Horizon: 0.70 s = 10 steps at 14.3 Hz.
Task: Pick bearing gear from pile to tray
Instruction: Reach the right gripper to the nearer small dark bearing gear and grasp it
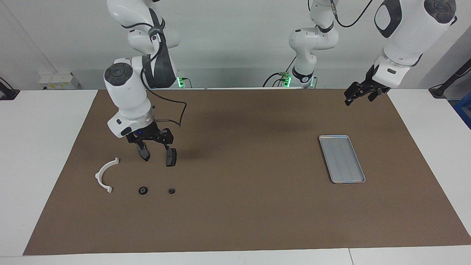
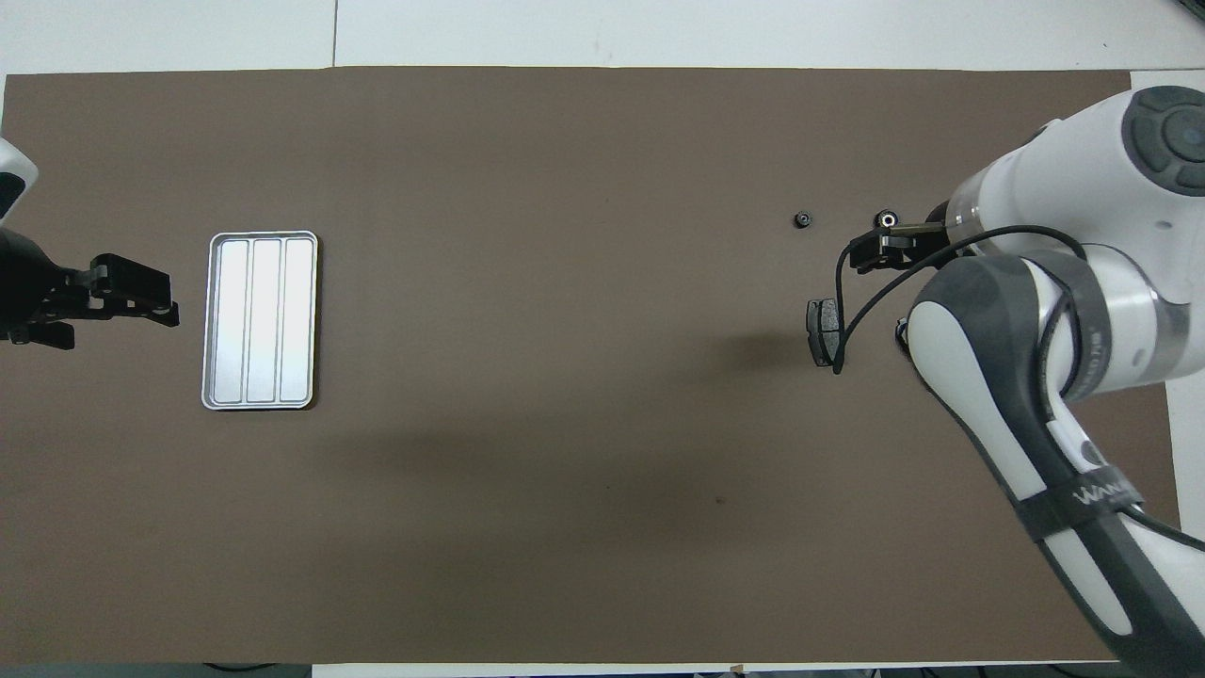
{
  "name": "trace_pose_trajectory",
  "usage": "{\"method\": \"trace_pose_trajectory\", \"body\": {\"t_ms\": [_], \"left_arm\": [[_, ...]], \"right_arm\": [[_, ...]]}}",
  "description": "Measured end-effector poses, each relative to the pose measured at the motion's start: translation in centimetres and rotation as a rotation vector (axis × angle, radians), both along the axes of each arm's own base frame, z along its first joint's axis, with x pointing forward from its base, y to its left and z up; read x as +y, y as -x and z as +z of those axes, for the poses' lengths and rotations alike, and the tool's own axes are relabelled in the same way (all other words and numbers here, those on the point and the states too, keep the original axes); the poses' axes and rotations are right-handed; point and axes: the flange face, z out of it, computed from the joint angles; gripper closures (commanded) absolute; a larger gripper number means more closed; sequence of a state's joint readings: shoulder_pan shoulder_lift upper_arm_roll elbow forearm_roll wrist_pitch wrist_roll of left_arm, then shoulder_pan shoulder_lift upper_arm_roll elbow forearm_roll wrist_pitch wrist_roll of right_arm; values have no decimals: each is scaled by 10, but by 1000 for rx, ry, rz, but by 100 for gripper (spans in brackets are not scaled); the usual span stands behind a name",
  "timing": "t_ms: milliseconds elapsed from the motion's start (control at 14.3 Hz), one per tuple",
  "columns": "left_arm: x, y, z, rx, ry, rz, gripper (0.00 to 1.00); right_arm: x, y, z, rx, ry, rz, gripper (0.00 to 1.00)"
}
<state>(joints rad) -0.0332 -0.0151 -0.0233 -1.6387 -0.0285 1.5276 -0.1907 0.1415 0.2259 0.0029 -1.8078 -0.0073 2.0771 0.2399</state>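
Two black round pieces (image 1: 142, 190) near open right gripper (image 1: 157, 156), farther from robots; left gripper (image 1: 358, 95) open.

We find almost nothing readable here. The one bit of lettering sits on the right arm (image 2: 1054, 395), in the overhead view: white characters on the dark band around its lower link, near the bottom edge of that view (they look like "WWW" or a similar logo string, and we can't make out the letters for sure). In the facing view we see no legible text on either arm, on the tray (image 1: 342, 158), on the brown mat (image 1: 243, 206) or on the loose parts. The small white boxes (image 1: 59, 80) by the wall show marks, none we can read.
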Motion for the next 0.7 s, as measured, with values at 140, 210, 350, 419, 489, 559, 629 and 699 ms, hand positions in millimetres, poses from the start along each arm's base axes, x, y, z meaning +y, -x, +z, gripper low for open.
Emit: {"method": "trace_pose_trajectory", "body": {"t_ms": [140,210,350,419,489,559,629,699], "left_arm": [[-1,0,0,0,0,-2,0],[-2,0,0,0,0,-4,0],[-4,0,0,1,0,-7,0],[-4,0,0,0,0,-8,0],[-5,0,0,0,0,-8,0],[-4,0,0,0,0,-8,0],[-4,1,0,0,0,-7,0],[-4,1,0,0,0,-6,0]], "right_arm": [[2,-12,-32,-12,-3,-13,3],[2,-17,-47,-21,-4,-15,3],[2,-25,-74,-32,-6,-18,4],[3,-28,-85,-40,-7,-24,5],[3,-31,-95,-49,-9,-32,5],[4,-33,-105,-56,-11,-43,6],[4,-35,-113,-55,-12,-55,9],[4,-37,-119,-55,-12,-68,9]]}}
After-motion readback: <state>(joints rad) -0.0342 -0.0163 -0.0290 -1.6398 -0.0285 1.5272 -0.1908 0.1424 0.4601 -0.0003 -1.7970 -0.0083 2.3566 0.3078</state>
